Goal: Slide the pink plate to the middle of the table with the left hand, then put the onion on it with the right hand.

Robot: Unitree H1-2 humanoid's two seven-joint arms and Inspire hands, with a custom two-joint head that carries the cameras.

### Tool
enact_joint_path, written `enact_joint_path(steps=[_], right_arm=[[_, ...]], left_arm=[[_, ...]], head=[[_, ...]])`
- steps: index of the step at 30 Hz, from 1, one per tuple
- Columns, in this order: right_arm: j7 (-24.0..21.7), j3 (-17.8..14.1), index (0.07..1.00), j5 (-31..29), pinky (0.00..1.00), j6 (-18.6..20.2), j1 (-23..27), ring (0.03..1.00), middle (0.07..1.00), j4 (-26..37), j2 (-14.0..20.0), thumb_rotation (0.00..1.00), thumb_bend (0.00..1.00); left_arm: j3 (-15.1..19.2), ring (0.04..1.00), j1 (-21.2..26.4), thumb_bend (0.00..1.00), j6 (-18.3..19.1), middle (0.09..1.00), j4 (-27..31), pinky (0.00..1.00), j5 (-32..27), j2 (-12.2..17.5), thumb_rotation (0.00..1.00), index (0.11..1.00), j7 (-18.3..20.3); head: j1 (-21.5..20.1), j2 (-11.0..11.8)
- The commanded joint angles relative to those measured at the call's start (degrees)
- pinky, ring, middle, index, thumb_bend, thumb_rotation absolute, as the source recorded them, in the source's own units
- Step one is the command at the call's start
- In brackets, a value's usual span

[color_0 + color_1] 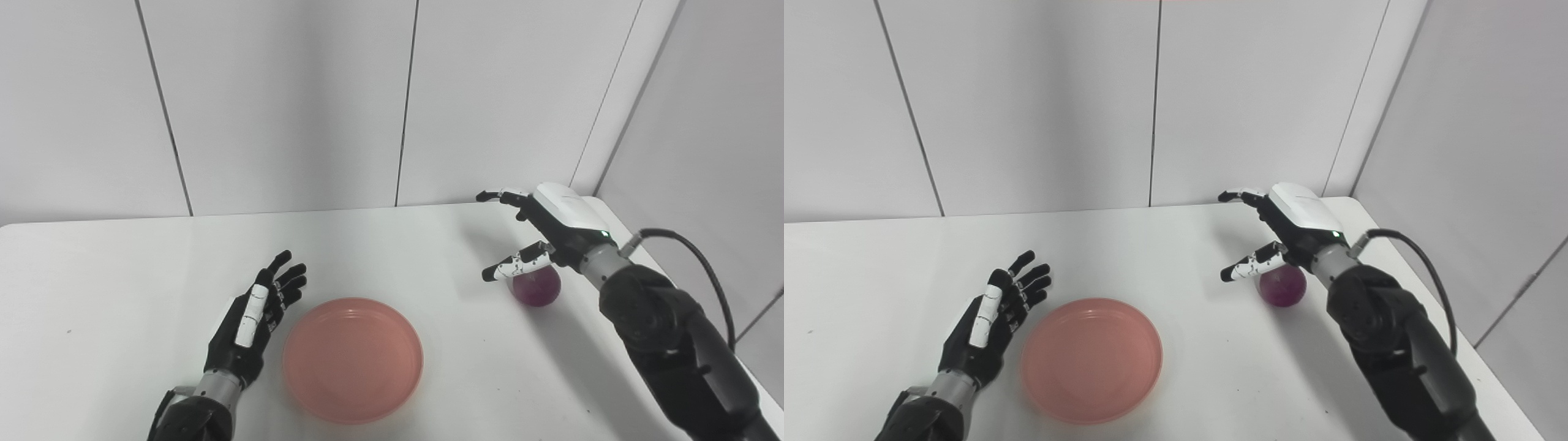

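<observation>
The pink plate (353, 359) lies flat on the white table (122, 263), near its front middle. My left hand (254, 318) is open, fingers apart, just left of the plate's rim, holding nothing. A purple onion (537, 286) sits on the table at the right. My right hand (539, 229) is open and hovers above and slightly behind the onion, fingers spread to the left, thumb (514, 264) just over the onion's left side. The onion's right part is in plain view.
Grey wall panels (275, 104) stand behind the table. The table's right edge (618, 226) runs close to the onion. A black cable (704, 263) loops off my right forearm.
</observation>
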State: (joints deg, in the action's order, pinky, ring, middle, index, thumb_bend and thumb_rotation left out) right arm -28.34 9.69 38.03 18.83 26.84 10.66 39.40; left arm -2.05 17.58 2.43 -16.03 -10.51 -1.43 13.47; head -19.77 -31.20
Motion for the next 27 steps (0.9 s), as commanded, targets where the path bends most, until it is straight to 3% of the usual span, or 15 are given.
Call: enact_joint_path(steps=[1, 8, 16, 27], right_arm=[[-3.07, 0.54, 0.816, 1.96, 0.65, 2.03, 4.33, 0.838, 0.865, -1.02, 2.97, 0.22, 1.00], [-8.32, 3.98, 0.803, 6.22, 0.63, 2.34, 7.53, 0.815, 0.827, -5.11, 4.58, 0.14, 1.00], [-15.19, 7.38, 0.814, 11.81, 0.66, 4.63, 9.72, 0.844, 0.869, -8.17, 4.84, 0.15, 1.00], [-16.85, 6.99, 0.816, 11.75, 0.71, 5.52, 8.90, 0.882, 0.891, -13.07, 4.72, 0.17, 1.00]], left_arm=[[-0.03, 0.891, -0.09, 0.78, 1.51, 0.866, -0.69, 0.93, 0.23, 0.22, 0.87, 0.902, -0.38], [0.00, 0.896, -0.23, 0.78, 1.39, 0.871, -0.84, 0.93, 0.28, 0.19, 0.88, 0.910, -0.44], [-0.08, 0.894, -0.44, 0.78, 1.74, 0.868, -0.06, 0.92, 0.22, -0.01, 0.88, 0.909, -0.49], [0.05, 0.891, -0.57, 0.79, 1.46, 0.864, -0.70, 0.92, 0.22, 0.07, 0.87, 0.914, -0.53]], head=[[0.06, -0.01], [0.01, 0.09], [-0.03, 0.14], [0.27, -0.31]])
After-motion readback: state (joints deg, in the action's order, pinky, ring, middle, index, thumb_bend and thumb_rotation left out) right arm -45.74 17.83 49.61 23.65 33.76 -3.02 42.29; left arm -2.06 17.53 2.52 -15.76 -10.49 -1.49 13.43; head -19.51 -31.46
